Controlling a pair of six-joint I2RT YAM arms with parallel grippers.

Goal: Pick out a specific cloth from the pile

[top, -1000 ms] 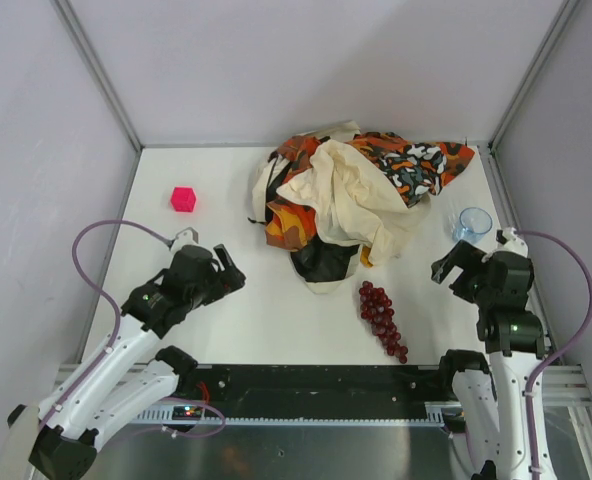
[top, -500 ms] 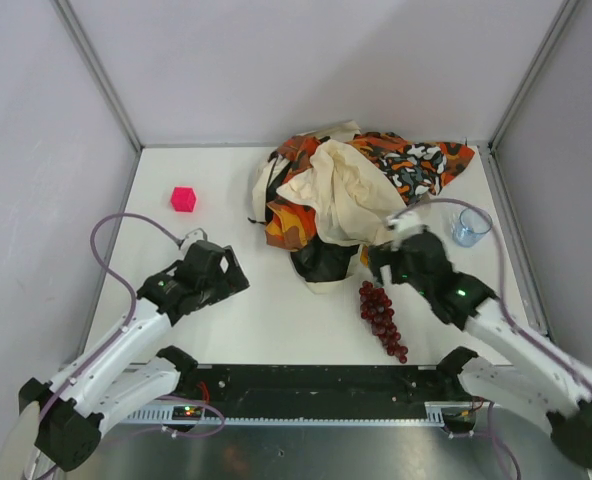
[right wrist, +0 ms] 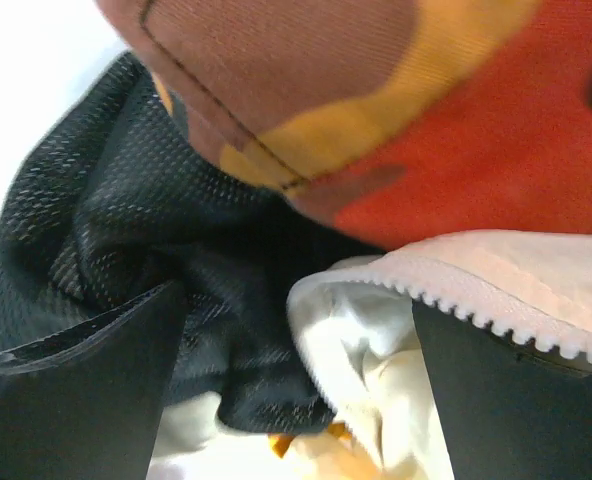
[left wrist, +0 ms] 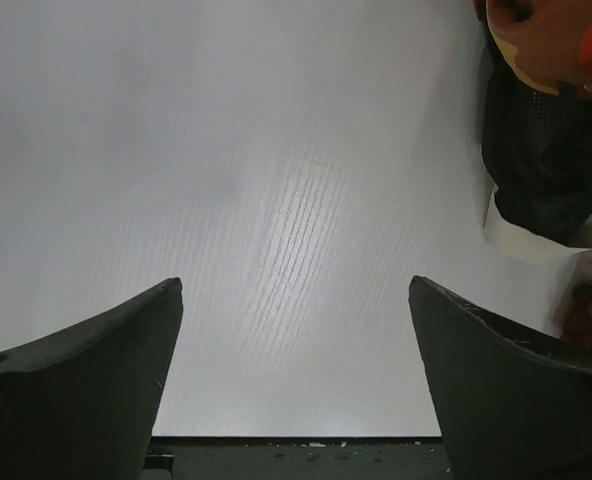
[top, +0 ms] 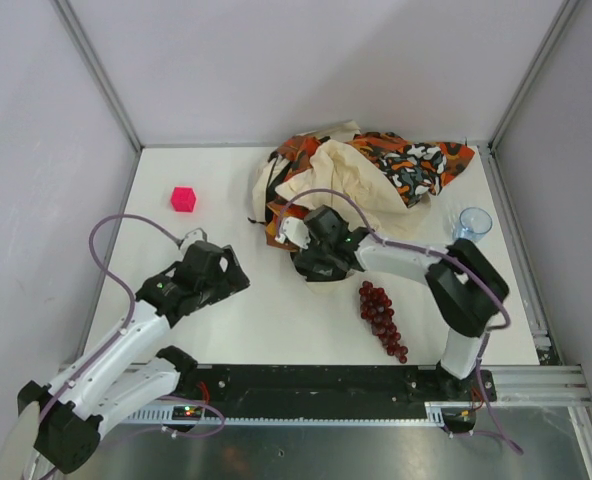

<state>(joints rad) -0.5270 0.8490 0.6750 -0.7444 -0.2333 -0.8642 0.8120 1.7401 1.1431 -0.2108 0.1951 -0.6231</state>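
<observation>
The right claw (right wrist: 296, 295) has swung across to the near edge of the pile (top: 361, 195), spread wide over black cloth (right wrist: 106, 250); the left claw (left wrist: 296, 285) hangs released above the counter (left wrist: 276, 180).

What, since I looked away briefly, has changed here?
The right gripper, open, swung leftward from beside the cup to the near edge of the pile, over black fabric; nothing grasped. The left gripper barely shifted, open. The pink cube and grapes stayed.
</observation>
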